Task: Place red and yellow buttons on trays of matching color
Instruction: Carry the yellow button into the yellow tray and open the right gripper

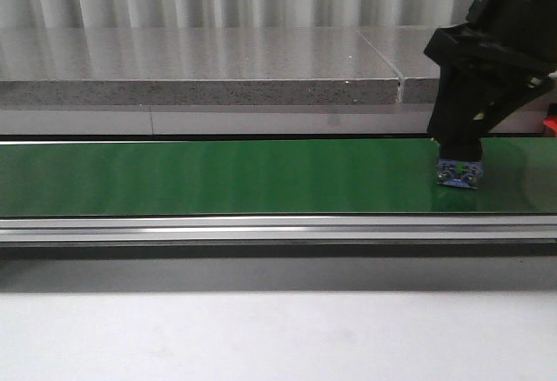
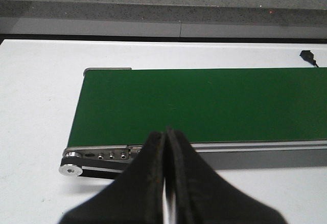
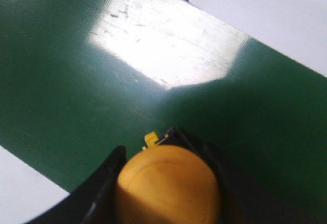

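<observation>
Mostly soft light. A bright glare patch whitens the green belt (image 3: 168, 45) beyond the blurred yellow button (image 3: 167, 187); the front view looks slightly grainy.

Right arm lowered steeply, its hand (image 1: 459, 172) clamped around a load, left hand (image 2: 166, 183) fingers pressed together

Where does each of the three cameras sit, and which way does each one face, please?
Front view: looks forward over the table across the green conveyor belt; the right arm reaches down to the belt.
Left wrist view: looks from the left arm over its left gripper, jaws shut, at the belt's end.
Right wrist view: looks from the right arm close down at the belt, the right gripper shut on a yellow button.
Shared: all three show the green belt.
</observation>
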